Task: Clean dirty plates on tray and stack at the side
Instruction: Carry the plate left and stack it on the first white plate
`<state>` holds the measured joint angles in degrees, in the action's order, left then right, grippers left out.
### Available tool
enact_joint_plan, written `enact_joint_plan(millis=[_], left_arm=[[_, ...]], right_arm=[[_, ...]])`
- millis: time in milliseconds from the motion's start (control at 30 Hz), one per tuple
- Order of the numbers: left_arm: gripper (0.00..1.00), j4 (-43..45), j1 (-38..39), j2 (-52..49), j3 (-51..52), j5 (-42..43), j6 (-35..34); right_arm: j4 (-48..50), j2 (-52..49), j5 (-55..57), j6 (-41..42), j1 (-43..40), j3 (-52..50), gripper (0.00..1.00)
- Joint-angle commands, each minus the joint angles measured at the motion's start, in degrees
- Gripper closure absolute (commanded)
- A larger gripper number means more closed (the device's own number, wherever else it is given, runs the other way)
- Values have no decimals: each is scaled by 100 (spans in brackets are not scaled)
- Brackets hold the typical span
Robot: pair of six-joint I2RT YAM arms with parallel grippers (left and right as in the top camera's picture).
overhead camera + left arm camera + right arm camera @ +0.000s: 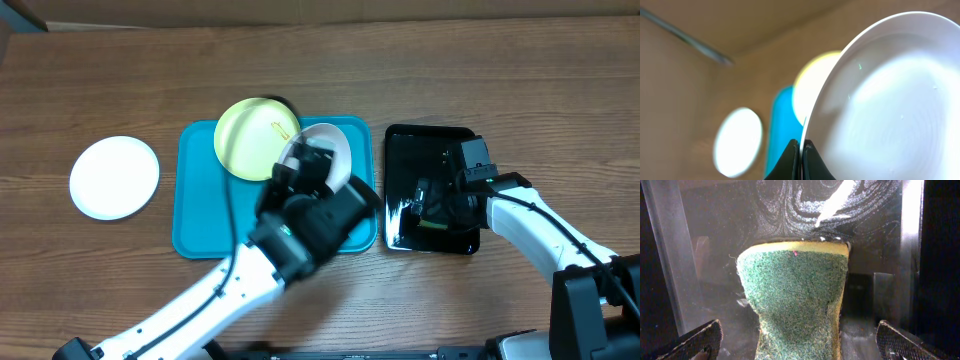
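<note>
L gripper: jaws pinched narrow on the rim of the held white plate. The plate rises on edge from the fingertips, tilted up over the tray; judged, it's being carried over to the other white plate to be set down. Beyond that rim, further from the fingers, the yellow-green plate lies flat on the tray, not yet dealt with. The second white plate sits on the table, well apart from the L gripper and past the tray's left edge; prob. the stack spot. R gripper: fingers spread wide, one either side of the sponge, no contact seen, so not holding. The sponge stands green face to the cam in the black tray, foam swirled behind it; presumably parked there to take up soap. Assessment: no scrub is possible until you close R on the sponge and bring it to the yellow-green plate. Watch the thin rim grip for slip.
</note>
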<state>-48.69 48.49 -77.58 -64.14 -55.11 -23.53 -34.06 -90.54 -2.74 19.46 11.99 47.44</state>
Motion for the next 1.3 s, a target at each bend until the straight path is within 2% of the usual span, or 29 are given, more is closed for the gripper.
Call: enact_joint_plan(millis=[0, 133, 333, 433, 567, 700, 867, 1267], left_arm=[[96, 83, -951, -2, -166, 2017, -442], [96, 105, -2354, -2, -166, 3458, -444], [96, 83, -4653, -2, -166, 4610, -546], [96, 83, -5724, -2, -164, 4883, -549], [96, 129, -7114, -4, -164, 4833, -590], [96, 245, -8150, -42, -164, 4791, -590], [96, 326, -8804, -304, -162, 4719, -586], [96, 885, -8907, -1504, -160, 4553, -573]], right_arm=[[24, -2, 9, 9, -7, -26, 0], [24, -2, 9, 9, -7, -26, 0], [44, -2, 7, 11, -7, -26, 0], [46, -2, 7, 11, -7, -26, 0], [59, -2, 7, 11, -7, -26, 0], [87, -2, 7, 11, -7, -24, 0], [85, -2, 7, 11, -7, -24, 0], [146, -2, 7, 11, -7, -24, 0]])
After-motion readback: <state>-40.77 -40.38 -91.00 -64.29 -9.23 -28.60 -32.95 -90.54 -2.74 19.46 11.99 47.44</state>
